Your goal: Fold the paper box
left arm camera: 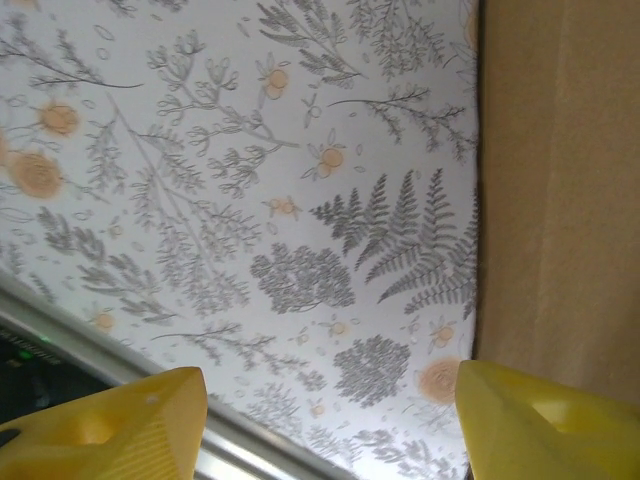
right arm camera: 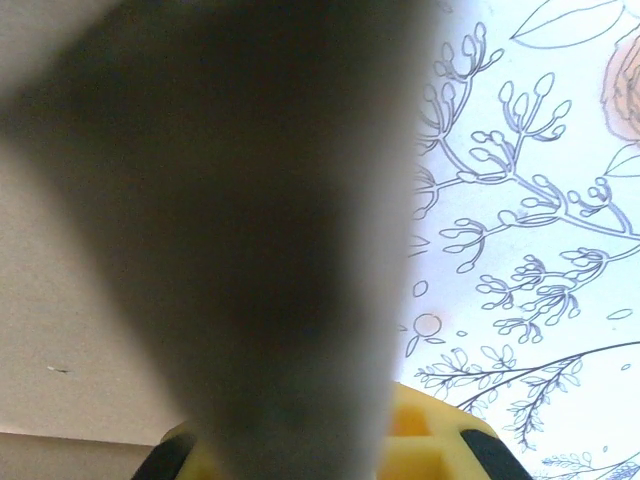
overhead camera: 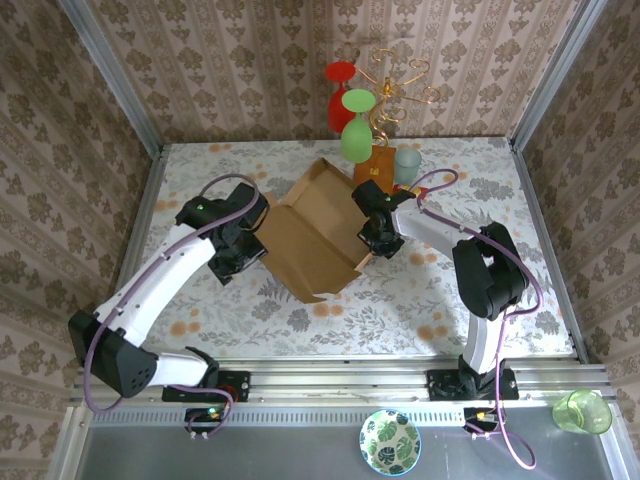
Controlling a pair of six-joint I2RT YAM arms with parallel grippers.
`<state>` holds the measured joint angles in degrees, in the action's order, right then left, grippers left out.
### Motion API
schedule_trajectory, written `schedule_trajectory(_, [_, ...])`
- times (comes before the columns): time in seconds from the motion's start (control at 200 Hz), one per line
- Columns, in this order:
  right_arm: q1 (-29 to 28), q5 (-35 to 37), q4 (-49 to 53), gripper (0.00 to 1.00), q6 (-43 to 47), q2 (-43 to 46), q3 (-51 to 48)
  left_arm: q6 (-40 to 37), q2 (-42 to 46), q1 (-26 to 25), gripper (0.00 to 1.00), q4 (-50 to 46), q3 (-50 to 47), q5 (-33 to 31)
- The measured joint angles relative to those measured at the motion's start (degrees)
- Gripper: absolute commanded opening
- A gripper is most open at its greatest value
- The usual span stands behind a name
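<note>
The paper box [overhead camera: 310, 240], plain brown cardboard, lies half folded in the middle of the flowered table with a raised wall along its right side. My right gripper [overhead camera: 376, 238] sits at that right wall, shut on a flap of the box. In the right wrist view the flap [right arm camera: 250, 200] rises dark and blurred from between the yellow jaws [right arm camera: 300, 450]. My left gripper [overhead camera: 243, 238] hangs beside the box's left edge, open. Its yellow fingertips [left arm camera: 120, 430] stand wide apart over bare tablecloth, midway [left arm camera: 330, 420], and the box's edge [left arm camera: 560, 180] runs along the right finger.
A gold wire rack [overhead camera: 385, 75] with a red glass [overhead camera: 340, 95] and a green glass [overhead camera: 356, 135] stands at the back, a pale blue cup [overhead camera: 407, 165] beside it. A green cup [overhead camera: 582, 410] and a patterned bowl [overhead camera: 390, 440] sit on the front ledge.
</note>
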<state>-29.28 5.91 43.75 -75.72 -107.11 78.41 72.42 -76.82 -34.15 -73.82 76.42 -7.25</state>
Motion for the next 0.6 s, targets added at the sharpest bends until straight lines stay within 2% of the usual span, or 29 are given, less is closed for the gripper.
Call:
schedule_trajectory(0.265, [-0.2, -1.1, -0.4, 0.0, -1.4, 0.0, -0.9, 0.7, -4.5, -0.7, 0.68, 6.0, 0.5, 0.0])
schedule_trajectory(0.385, [-0.3, -1.9, -0.5, 0.0, -2.3, 0.0, -1.5, 0.7, -4.6, -1.0, 0.62, 7.3, 0.4, -0.1])
schedule_trajectory(0.46, [-0.4, -2.1, -0.9, 0.0, -2.7, 0.0, -1.5, 0.7, -4.6, -1.1, 0.53, 8.6, 0.0, -0.3])
schedule_trajectory(0.6, [-0.8, -2.6, -1.4, 0.0, -3.7, 0.0, -1.7, 0.3, -4.9, -1.2, 0.26, 11.3, -0.7, -1.3])
